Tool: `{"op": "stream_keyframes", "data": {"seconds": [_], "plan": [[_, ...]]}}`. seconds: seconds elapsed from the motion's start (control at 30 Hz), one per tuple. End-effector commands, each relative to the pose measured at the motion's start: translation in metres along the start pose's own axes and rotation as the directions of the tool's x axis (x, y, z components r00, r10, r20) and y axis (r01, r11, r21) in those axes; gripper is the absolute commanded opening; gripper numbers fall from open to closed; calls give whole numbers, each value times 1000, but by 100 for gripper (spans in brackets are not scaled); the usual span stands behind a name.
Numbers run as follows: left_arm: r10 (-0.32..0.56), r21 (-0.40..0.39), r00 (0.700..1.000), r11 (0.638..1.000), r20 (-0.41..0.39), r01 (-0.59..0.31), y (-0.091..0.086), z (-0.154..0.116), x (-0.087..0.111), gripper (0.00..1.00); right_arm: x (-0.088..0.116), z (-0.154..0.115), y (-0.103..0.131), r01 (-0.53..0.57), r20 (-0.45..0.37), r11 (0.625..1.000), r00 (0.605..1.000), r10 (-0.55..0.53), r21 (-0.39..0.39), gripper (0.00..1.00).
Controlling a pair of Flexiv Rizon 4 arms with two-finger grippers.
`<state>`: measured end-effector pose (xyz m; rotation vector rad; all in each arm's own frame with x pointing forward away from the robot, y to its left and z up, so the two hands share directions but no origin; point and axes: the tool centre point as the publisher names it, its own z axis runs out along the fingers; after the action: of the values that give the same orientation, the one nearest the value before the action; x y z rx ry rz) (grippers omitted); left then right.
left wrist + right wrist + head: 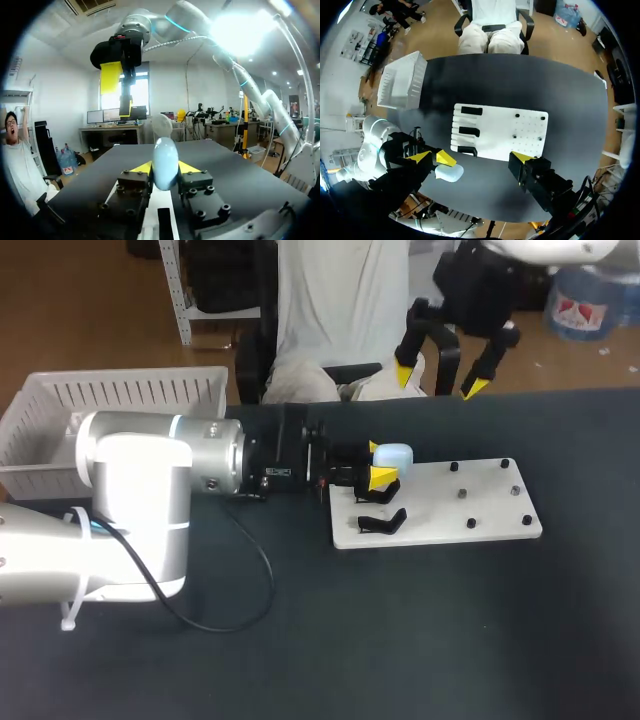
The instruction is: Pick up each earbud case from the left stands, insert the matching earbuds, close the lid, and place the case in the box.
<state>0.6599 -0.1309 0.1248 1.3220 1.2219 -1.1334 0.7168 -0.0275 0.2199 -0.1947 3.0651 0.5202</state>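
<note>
Left arm (170,465) in from the left side, forearm lying level across the table (420,630), wrist turned so the fingers point straight out sideways. And the left gripper (378,462) has it: both yellow tips pressed onto the earbud case (395,454), one on each flank, a clean pinch right at the fingertips. From the left wrist camera the case stands on edge between the pads, poking out above and ahead of them.

The case itself is pale blue, smooth, rounded like a pebble, and it reads as one closed shape; any seam is too fine to make out. It's up in the air, lifted off the white board (470,525). The head camera puts it over the board's far left corner, and the right wrist camera puts it off the board's near edge, so it's well above the surface. Three black stands (469,131) sit in a column at the board's left end, with small dark pegs (530,127) dotted over the right half.

Right arm (540,250) comes in from the far right corner, its gripper hanging high over the table's far edge, fingers down. The right gripper (440,380) is spread wide, holding nothing.

The slatted white box (120,395) sits at the table's far left corner, behind the left arm and well apart from the case
</note>
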Motion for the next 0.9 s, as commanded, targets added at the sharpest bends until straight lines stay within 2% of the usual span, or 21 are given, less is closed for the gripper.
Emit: {"op": "stream_keyframes", "data": {"seconds": [0.03,0.2,0.43,0.63,0.77,0.9], "plan": [[10,-28,1000,1000,-20,-11,-5,-17,-4,0,33,-20,-19,-12,169,998,985,23,-63,100],[24,-96,996,995,-81,-32,2,-58,-10,0,33,-20,-19,-12,169,998,985,23,-63,100],[16,-265,978,962,-209,-72,29,-142,-11,0,33,-20,-19,-12,169,998,985,23,-63,100],[-73,-451,977,892,-201,-26,61,-217,-9,0,33,-20,-19,-12,169,998,985,23,-63,100],[-130,-543,959,839,-252,-29,88,-262,0,0,33,-20,-19,-12,169,998,985,23,-63,100],[-178,-609,937,792,-300,-44,108,-296,9,0,33,-20,-19,-12,169,998,985,23,-63,100]]}}
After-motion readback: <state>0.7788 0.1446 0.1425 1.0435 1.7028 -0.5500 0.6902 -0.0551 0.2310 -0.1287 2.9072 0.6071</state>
